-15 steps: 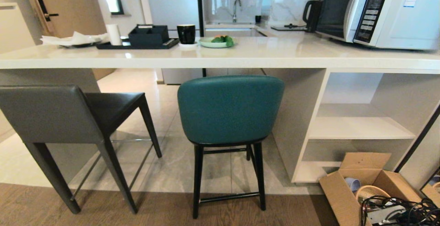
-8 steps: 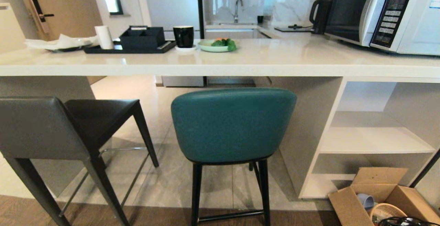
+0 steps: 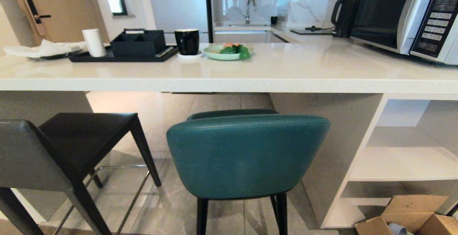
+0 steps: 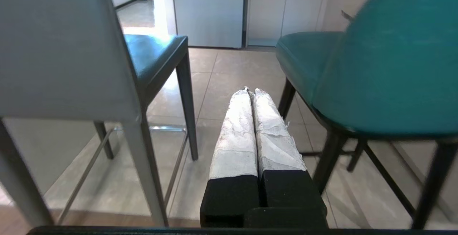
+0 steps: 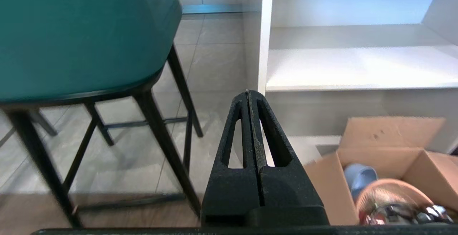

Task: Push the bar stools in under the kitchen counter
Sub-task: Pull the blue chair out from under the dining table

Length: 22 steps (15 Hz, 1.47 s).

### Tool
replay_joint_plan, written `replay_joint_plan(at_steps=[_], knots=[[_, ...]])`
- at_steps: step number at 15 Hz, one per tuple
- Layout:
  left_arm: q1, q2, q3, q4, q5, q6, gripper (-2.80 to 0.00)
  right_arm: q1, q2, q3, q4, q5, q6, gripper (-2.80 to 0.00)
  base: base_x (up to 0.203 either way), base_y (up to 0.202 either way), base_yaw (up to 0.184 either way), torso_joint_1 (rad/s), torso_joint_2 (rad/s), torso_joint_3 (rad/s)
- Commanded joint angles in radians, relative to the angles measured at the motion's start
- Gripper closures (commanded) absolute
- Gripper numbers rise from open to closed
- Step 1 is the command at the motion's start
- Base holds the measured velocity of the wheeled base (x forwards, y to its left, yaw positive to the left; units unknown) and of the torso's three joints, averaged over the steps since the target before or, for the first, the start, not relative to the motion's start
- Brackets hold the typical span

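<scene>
**Head view: two stools at the table's near edge, both arms low with jaws closed**

Head view. The white table (image 3: 250, 74) runs the full width, its thick front edge level across the frame. The teal stool (image 3: 247, 154) stands centred before it, back toward the camera, its seat partly under the slab and its backrest short of the front edge. To its left the grey stool (image 3: 53, 156) stands angled, its seat corner pointing toward the table and its backrest well out from the edge. Bare floor tile (image 3: 171, 113) lies open under the slab between and beyond the two stools. On the right a white side panel (image 3: 336, 149) closes off the leg space; past it sit open white shelves (image 3: 404, 163). A cardboard box (image 3: 411, 217) sits on the floor near the lowest shelf.

On the tabletop: a black tray (image 3: 121, 56), a black mug (image 3: 187, 41), a green plate (image 3: 227, 52), a microwave (image 3: 404, 13).

Left wrist view. The left gripper (image 4: 251, 91), fingers wrapped in white, jaws closed on nothing, points into the gap between the grey stool's legs and the teal stool's seat, touching neither.

Right wrist view. The right gripper (image 5: 248, 92), black, jaws closed and empty, points at the side panel's edge, between the teal stool's legs and the box.
</scene>
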Motion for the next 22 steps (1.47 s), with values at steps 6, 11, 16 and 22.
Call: replay_joint_plan(at_steps=[6,11,16,22], knots=[[-0.001,0.001,0.04,-0.001,0.0,0.0,0.0,0.001,0.0,0.002,-0.001,0.0,0.001,0.0,0.078,0.0,0.001,0.002,0.0,0.001],[-0.001,0.001,0.04,-0.001,0.0,-0.003,0.0,0.001,0.0,0.002,-0.001,0.0,0.001,0.0,0.0,0.0,0.0,0.0,0.0,0.0],[-0.001,0.001,0.04,-0.001,0.002,-0.005,0.0,0.001,-0.001,0.002,-0.001,0.0,0.001,0.0,0.0,0.0,0.0,0.0,0.0,0.0],[0.003,0.057,-0.052,0.015,0.014,-0.005,0.0,0.005,0.123,-0.097,0.013,0.035,0.002,0.0,0.0,0.0,0.0,0.0,0.0,0.0]])
